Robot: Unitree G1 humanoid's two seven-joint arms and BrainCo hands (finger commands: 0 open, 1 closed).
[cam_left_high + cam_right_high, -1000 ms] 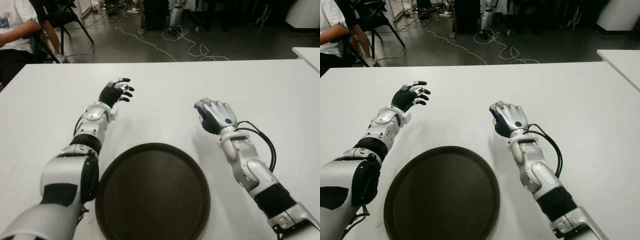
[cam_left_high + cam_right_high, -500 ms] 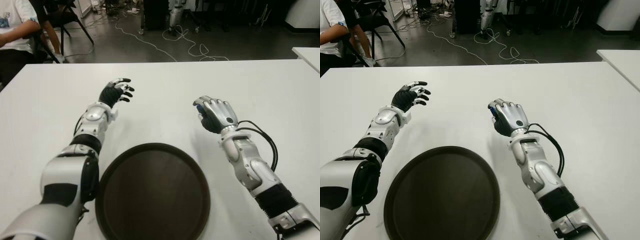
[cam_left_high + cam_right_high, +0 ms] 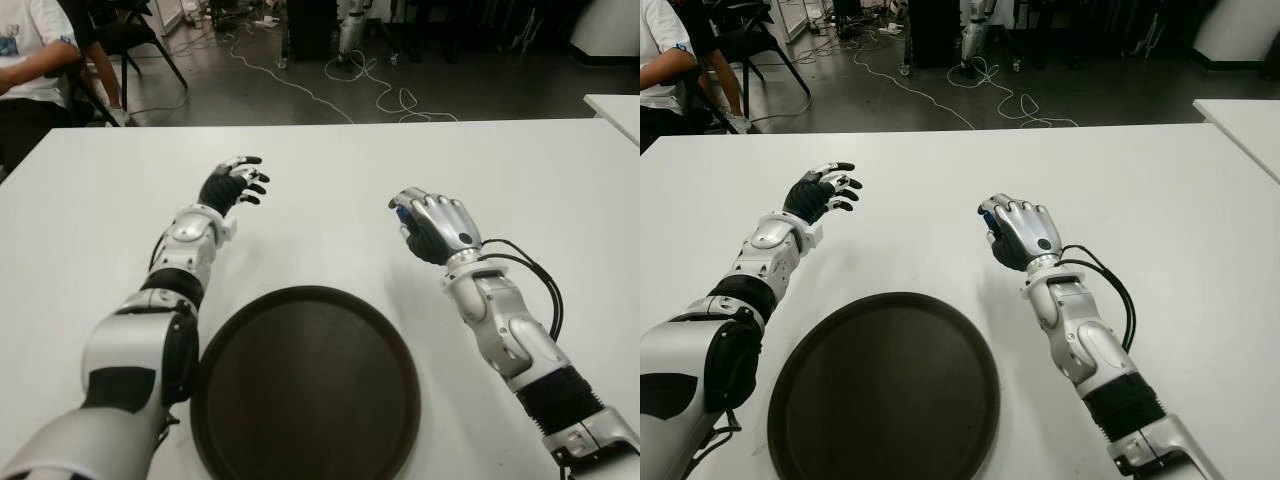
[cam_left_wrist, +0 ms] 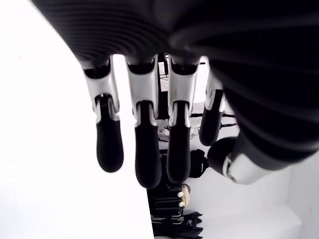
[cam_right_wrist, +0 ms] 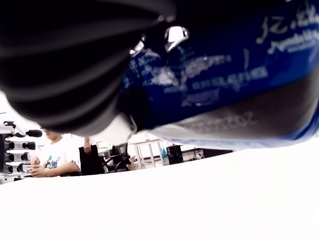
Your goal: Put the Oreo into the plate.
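Blue Oreo pack (image 5: 219,84), seemingly white-lettered; dark brown plate (image 3: 305,385).

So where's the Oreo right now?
The Oreo is a blue packet gripped in the right hand, above the table, behind and to the right of the empty plate.

The right hand (image 3: 432,228) covers nearly all of the Oreo pack (image 3: 401,213), leaving only a blue edge visible in the eye views. In the right wrist view the pack's print (image 5: 219,74) is too blurred to read. The plate (image 3: 305,385) is cut off at the bottom edge.
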